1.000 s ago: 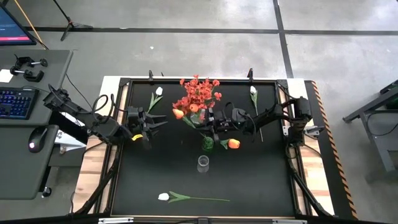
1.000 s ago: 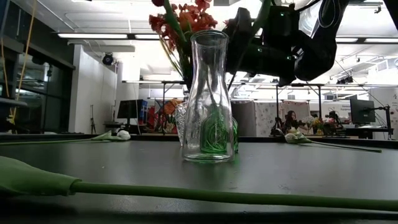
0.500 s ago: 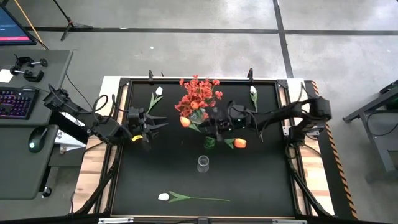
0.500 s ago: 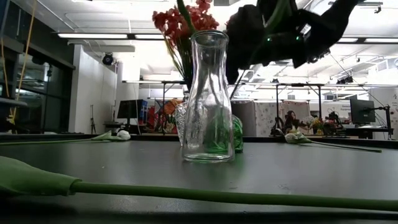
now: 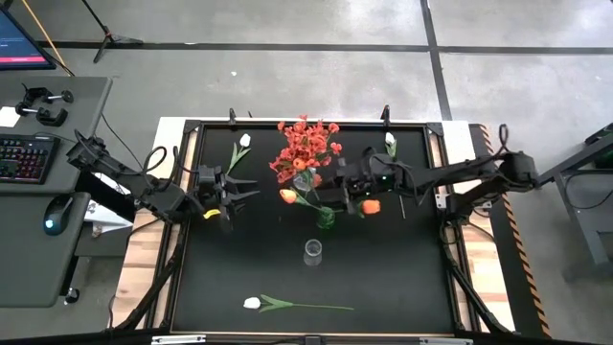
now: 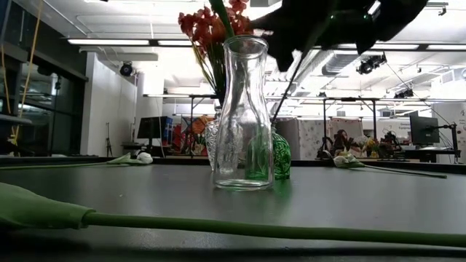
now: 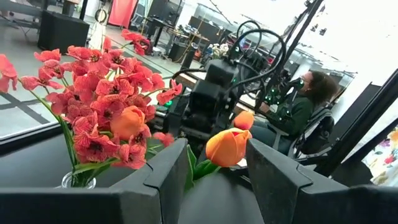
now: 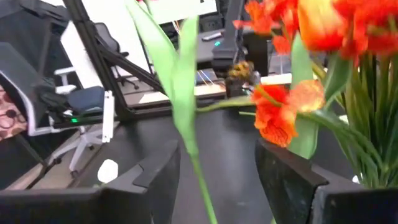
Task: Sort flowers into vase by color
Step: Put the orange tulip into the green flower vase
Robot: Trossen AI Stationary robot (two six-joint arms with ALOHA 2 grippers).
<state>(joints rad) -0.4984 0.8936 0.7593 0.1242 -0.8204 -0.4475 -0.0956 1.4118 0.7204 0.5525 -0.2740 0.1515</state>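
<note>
A small green vase (image 5: 326,218) holds two orange tulips (image 5: 287,195) (image 5: 372,205). Behind it, a clear vase carries the red blossom sprays (image 5: 306,144). My right gripper (image 5: 329,196) hovers over the green vase, open. A green tulip stalk (image 8: 186,99) runs loosely between its fingers (image 8: 155,180). My left gripper (image 5: 237,195) waits to the left of the vases, open and holding nothing. An empty clear vase (image 5: 312,251) stands nearer the front. White tulips lie at the back left (image 5: 245,141), back right (image 5: 390,141) and front (image 5: 252,303).
In the low view the empty clear vase (image 6: 244,109) stands in front of the green vase (image 6: 275,156), with the front tulip's stalk (image 6: 218,227) lying across the foreground. A person (image 7: 301,102) sits beyond the table. A desk with a keyboard (image 5: 24,153) stands to the left.
My right gripper has opened and let go of the orange tulip's stalk. The right arm has stretched out and the tulip head has swung toward the back. The left arm is still.
</note>
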